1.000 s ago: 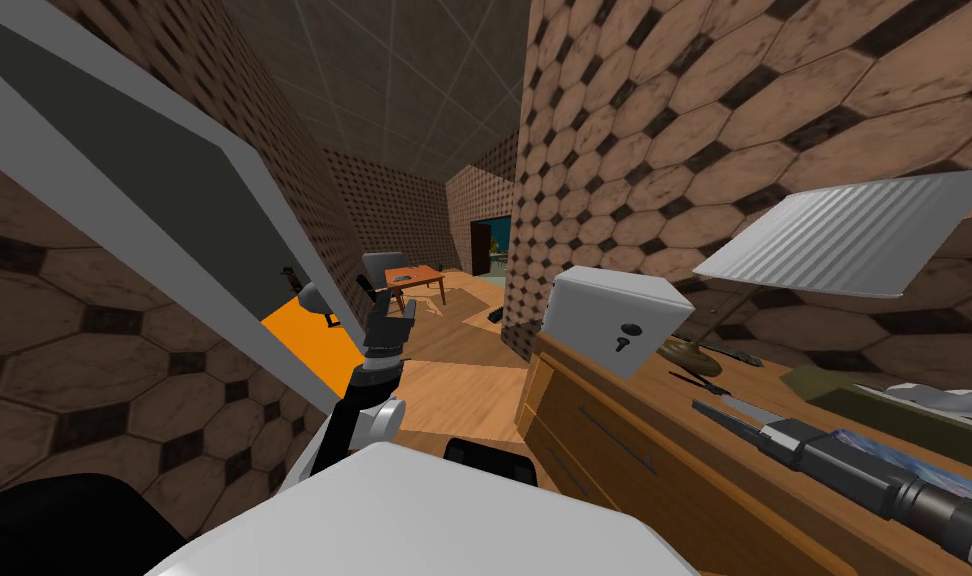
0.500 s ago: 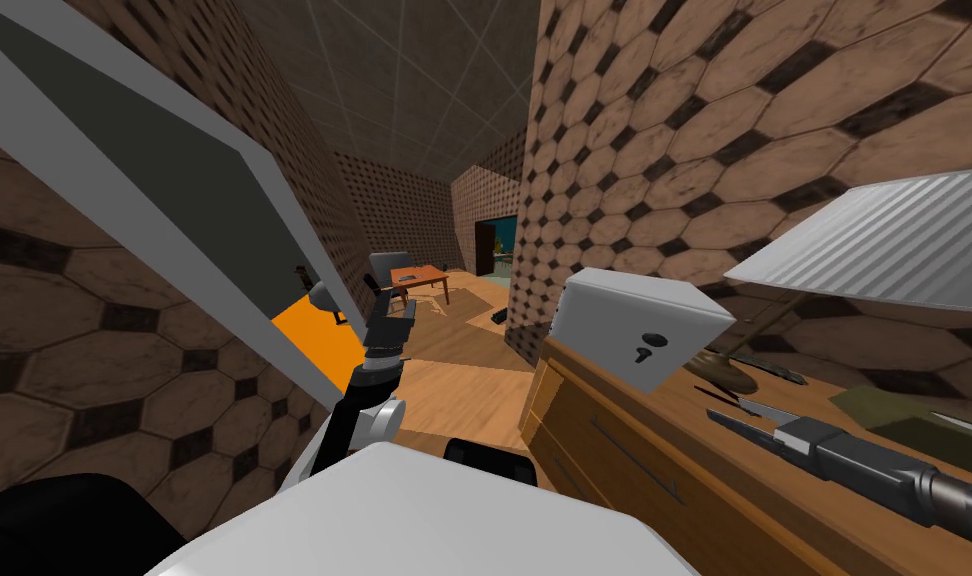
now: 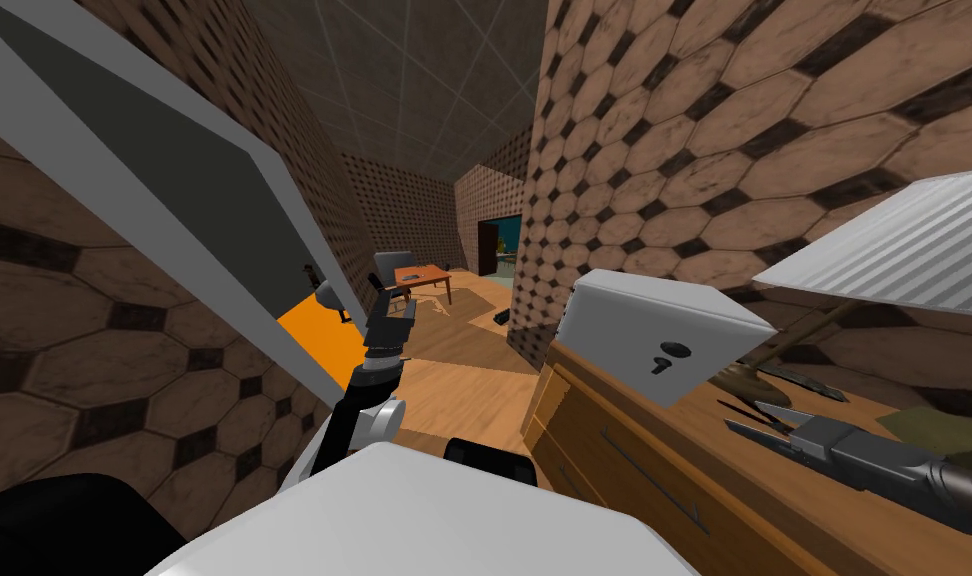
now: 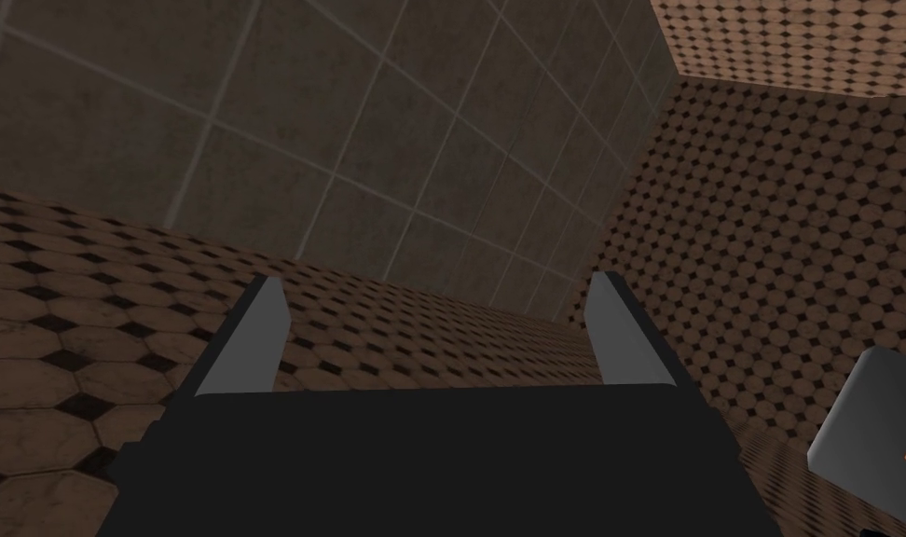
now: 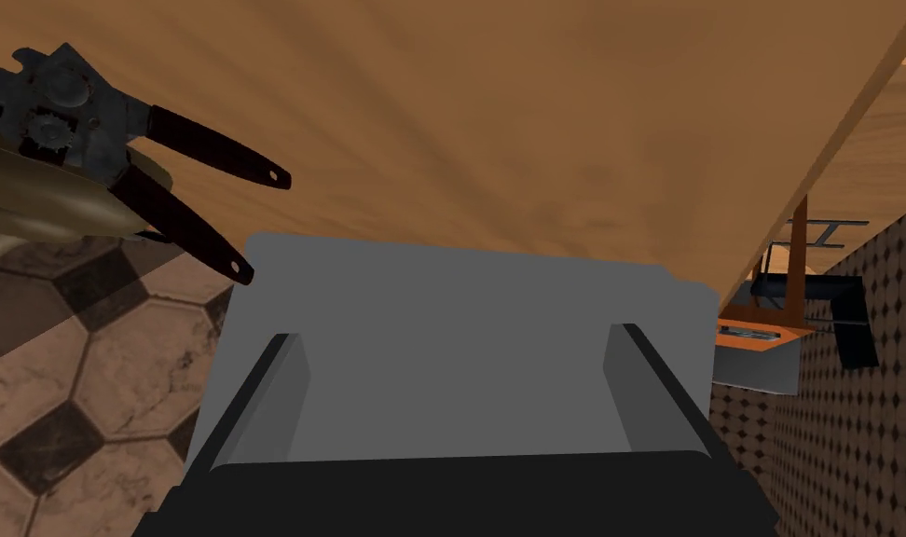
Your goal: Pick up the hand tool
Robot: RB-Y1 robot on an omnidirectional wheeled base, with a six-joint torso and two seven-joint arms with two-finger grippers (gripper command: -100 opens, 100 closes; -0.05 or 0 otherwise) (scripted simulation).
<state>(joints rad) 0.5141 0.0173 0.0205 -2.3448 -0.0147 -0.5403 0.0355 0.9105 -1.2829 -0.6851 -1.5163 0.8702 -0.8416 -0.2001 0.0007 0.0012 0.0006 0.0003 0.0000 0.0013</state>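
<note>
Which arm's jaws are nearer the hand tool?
The right gripper: it is over the wooden dresser top, close to the dark-handled hand tool beside the lamp base. The left gripper stands clear of the dresser.

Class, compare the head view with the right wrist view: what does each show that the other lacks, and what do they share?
Head view alone: the lampshade and the drawer front. Right wrist view alone: the hand tool in detail, with its geared head and two black handles. Both: the grey box, the wooden top, the lamp base and the open right gripper.
</note>
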